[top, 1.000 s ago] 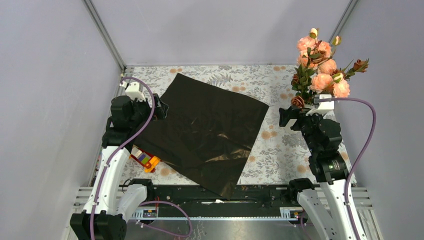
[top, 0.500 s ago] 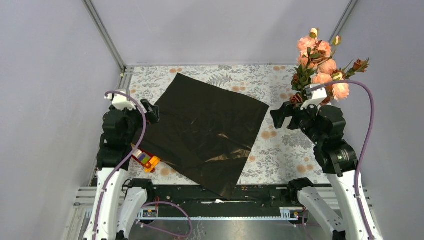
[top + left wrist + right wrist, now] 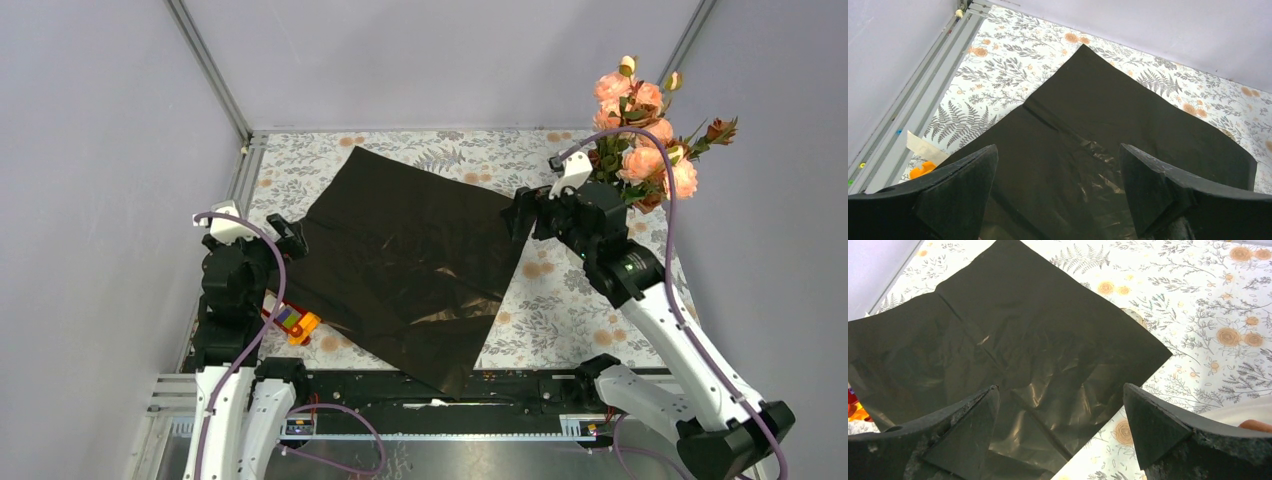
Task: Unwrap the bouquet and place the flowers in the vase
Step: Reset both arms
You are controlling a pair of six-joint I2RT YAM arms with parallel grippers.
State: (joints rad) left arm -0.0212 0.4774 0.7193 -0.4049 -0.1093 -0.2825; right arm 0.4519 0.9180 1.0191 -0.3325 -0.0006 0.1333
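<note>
The bouquet's black wrapping paper [image 3: 410,260] lies spread flat mid-table, with nothing on it. The flowers [image 3: 640,125], peach-pink roses with green leaves, stand upright at the back right corner. My right arm hides their stems and the vase. My left gripper [image 3: 290,234] hovers open over the paper's left edge; in the left wrist view the paper [image 3: 1108,125] fills the gap between its fingers [image 3: 960,192]. My right gripper [image 3: 521,212] hangs open above the paper's right corner, and its wrist view shows the paper [image 3: 1013,340] below the empty gripper [image 3: 1058,407].
A colourful toy-block car [image 3: 291,321] lies by the paper's near-left edge, close to my left arm. A cream strip [image 3: 922,145] lies on the flowered tablecloth [image 3: 570,290] by the left rail. Grey walls close in the table on three sides.
My right arm swung left, away from the flowers, to the paper's right corner. My left arm drew back towards the near left. Both grippers stayed open.
</note>
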